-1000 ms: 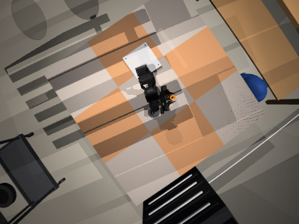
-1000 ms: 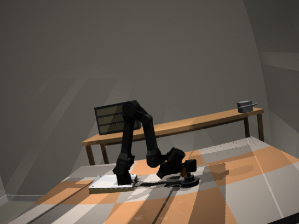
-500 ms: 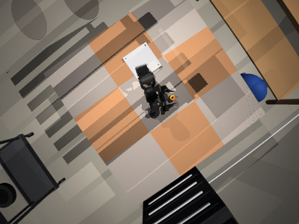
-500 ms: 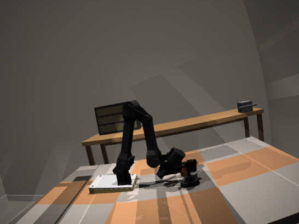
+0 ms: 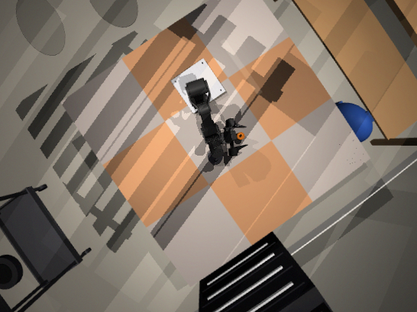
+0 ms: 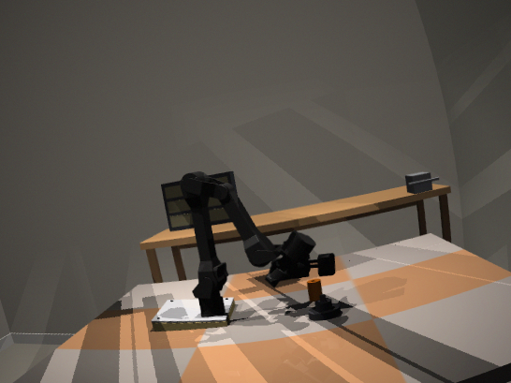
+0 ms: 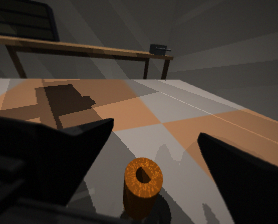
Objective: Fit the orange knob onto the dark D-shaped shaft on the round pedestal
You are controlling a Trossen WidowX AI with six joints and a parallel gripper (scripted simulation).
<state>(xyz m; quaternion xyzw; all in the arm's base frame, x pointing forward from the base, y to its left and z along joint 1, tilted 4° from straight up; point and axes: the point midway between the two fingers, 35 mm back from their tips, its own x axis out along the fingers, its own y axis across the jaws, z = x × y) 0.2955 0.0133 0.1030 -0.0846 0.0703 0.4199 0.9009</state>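
The orange knob (image 5: 240, 136) (image 6: 314, 291) (image 7: 143, 186) is upright, its hole facing up. In the exterior view it shows to the left of the dark stub (image 6: 323, 299) at the middle of the round pedestal (image 6: 324, 314), not centred over it. The knob stands on the surface beyond the pedestal, with a clear gap between them. My gripper (image 5: 245, 136) (image 6: 327, 264) (image 7: 155, 129) is open and empty, above the knob, with the fingers spread wide to either side in the wrist view. The shaft's flat side cannot be made out.
The arm's white base plate (image 5: 215, 86) (image 6: 187, 321) lies on the orange and pale checkered surface (image 5: 244, 207). A long wooden table (image 6: 328, 212) (image 7: 90, 48) stands beyond, with a small grey box (image 6: 418, 184) on it. Dark shadows cross the surface.
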